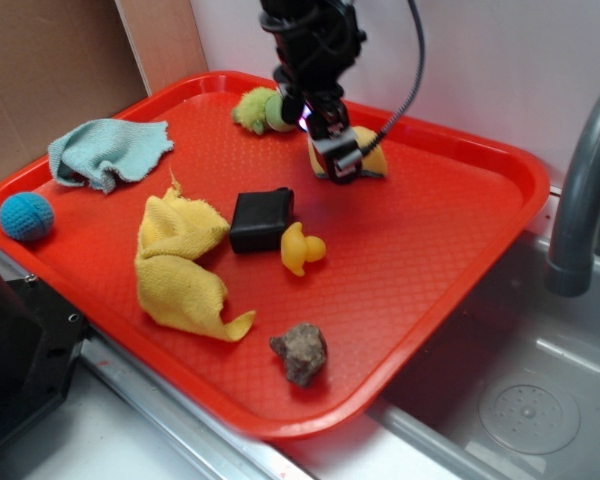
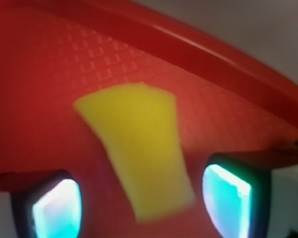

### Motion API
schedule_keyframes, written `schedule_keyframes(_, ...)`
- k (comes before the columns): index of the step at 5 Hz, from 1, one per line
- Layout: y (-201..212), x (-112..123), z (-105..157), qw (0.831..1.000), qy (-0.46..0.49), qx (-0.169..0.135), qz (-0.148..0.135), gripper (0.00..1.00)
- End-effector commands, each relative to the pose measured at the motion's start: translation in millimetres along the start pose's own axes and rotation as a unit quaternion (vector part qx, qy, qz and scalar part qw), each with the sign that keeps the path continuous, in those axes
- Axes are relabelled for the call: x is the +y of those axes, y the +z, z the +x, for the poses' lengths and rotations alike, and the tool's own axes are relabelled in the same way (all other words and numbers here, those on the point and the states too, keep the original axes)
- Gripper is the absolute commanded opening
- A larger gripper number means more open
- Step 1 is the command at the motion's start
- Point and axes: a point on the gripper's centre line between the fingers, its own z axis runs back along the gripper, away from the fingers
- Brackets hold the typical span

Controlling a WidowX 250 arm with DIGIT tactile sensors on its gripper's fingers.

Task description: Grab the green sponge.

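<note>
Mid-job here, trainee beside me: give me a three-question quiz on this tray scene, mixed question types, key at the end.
1. True or false: the gripper is right at the green sponge, at the far side of the red tray.
2. Multiple choice: what touches the black block on its right? A) the brown rock B) the small yellow duck toy C) the blue ball
3. Fill in: in the wrist view the sponge lies between the two gripper ____.

Key: 1 true; 2 B; 3 fingers. The wrist view shows gaps on both sides of the sponge, so the gripper is open.
</note>
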Motion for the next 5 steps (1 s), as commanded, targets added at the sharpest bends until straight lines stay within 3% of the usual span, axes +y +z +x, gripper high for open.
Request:
schedule_keyframes(1, -9, 2, 21, 1.0, 0.018, -0.003, -0.002, 0.77)
schedule_keyframes(2, 5, -3, 12, 1.0, 0.02, -0.005, -0.007, 0.0)
schedule_keyframes(3, 48, -3, -12, 0.998, 0.059, -0.012, 0.025, 0.0)
schedule_keyframes(4, 97, 17, -47, 0.988, 0.15, -0.029, 0.023, 0.0)
schedule_keyframes(5, 127, 49, -83, 0.965, 0.259, -0.005, 0.029, 0.0)
